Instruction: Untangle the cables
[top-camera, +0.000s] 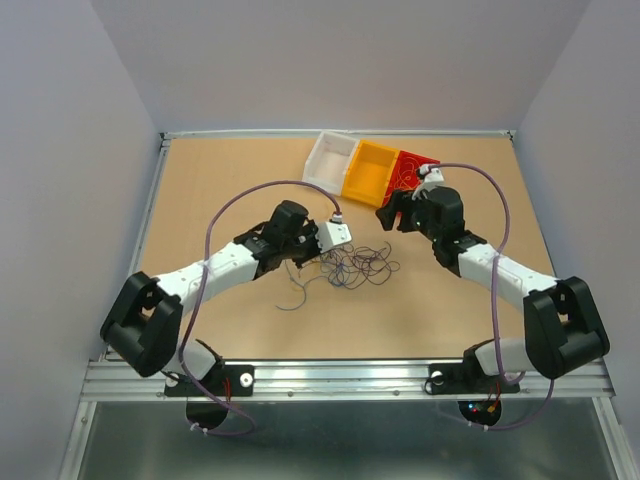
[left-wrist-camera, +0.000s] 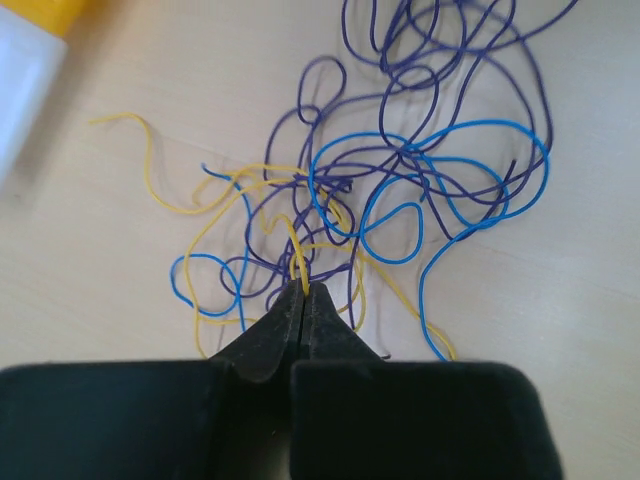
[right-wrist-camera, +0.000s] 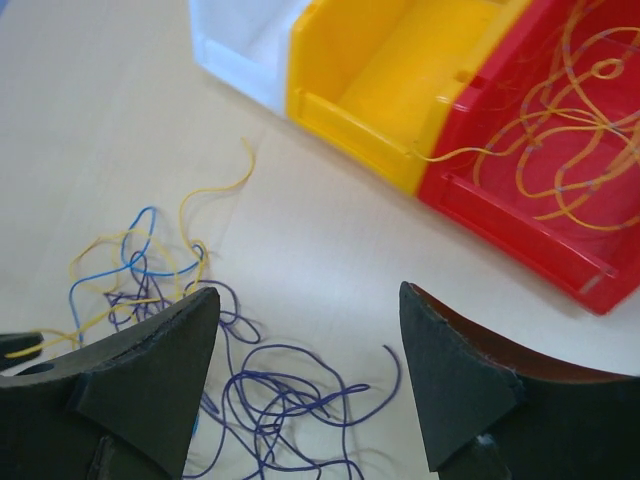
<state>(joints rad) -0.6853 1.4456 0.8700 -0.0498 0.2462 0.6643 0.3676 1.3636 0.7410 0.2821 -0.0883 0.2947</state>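
Observation:
The cables (top-camera: 357, 266) lie as a loose tangle of thin blue, purple and yellow wires on the table's middle. In the left wrist view the tangle (left-wrist-camera: 420, 170) spreads just ahead of my left gripper (left-wrist-camera: 303, 287), whose jaws are shut on a yellow wire (left-wrist-camera: 296, 250) at the tangle's near edge. From above, the left gripper (top-camera: 318, 258) sits at the tangle's left side. My right gripper (right-wrist-camera: 310, 300) hangs open above the purple strands (right-wrist-camera: 290, 395), nothing between its fingers. In the top view the right gripper (top-camera: 396, 216) is up and to the right of the tangle.
Three bins stand in a row at the back: white (top-camera: 328, 160), yellow (top-camera: 372, 170) and red (top-camera: 417, 166). The red bin (right-wrist-camera: 470, 195) holds several orange wires (right-wrist-camera: 575, 120). One loose strand (top-camera: 296, 296) lies near the left arm.

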